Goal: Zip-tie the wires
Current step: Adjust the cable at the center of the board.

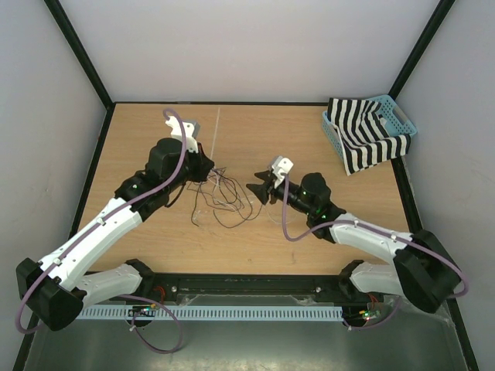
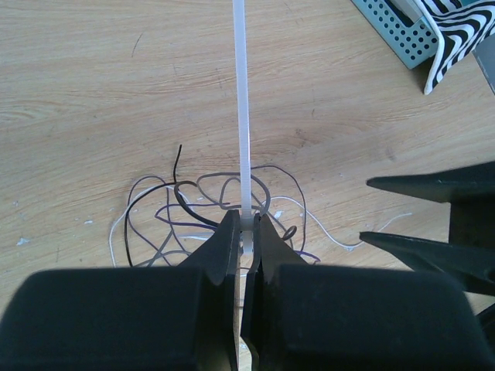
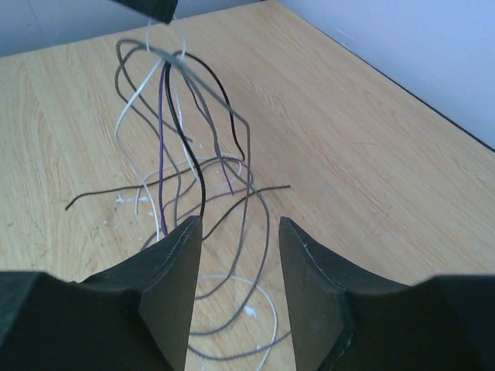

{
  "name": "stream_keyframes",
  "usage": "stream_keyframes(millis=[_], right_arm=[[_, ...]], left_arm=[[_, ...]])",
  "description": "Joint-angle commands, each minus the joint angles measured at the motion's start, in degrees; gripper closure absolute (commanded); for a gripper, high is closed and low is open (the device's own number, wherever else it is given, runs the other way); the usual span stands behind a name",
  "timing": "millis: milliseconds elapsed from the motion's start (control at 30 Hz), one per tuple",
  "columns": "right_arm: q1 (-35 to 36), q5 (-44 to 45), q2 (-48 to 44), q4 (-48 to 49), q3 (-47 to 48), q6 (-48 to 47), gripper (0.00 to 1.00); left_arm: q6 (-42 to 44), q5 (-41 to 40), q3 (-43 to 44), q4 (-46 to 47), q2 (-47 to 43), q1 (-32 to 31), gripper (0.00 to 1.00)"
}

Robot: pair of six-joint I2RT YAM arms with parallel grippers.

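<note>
My left gripper is shut on the zip tie, a whitish strip that runs straight ahead from the jaws. In the top view the zip tie shows as a thin pale line beyond the left gripper. The wires curl in loose dark, grey, purple and white loops under the jaws. In the right wrist view the wires hang bunched from a point near the left gripper's fingers and spread onto the table. My right gripper stands open just short of them, holding nothing, and faces the left one.
A blue basket with a black-and-white striped cloth sits at the far right corner, and its corner shows in the left wrist view. Black frame rails and white walls border the wooden table.
</note>
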Motion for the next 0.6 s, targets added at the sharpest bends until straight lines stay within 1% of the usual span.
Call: stream_keyframes(millis=[0,133,267,467,567], right_arm=[[-1.7,-9.7,5.1,2.9,5.3,1.1,0.46],[-3.3,-13.3,11.2,6.0,8.4,2.1,0.47],[-3.4,-17.6,16.0,6.5,11.3,2.6,0.47],[-3.4,-24.1,20.1,8.1,14.0,4.5,0.47],[-3.4,-25.7,21.9,8.9,14.8,5.5,0.46]], left_arm=[[0.3,1.1,0.0,1.4,-1.5,0.5,1.00],[0.3,1.8,-0.2,1.3,-1.7,0.6,1.00],[0.3,2.0,-0.2,1.4,-1.9,0.6,1.00],[0.3,2.0,-0.2,1.3,-1.9,0.6,1.00],[0.1,2.2,-0.3,1.4,-1.9,0.6,1.00]])
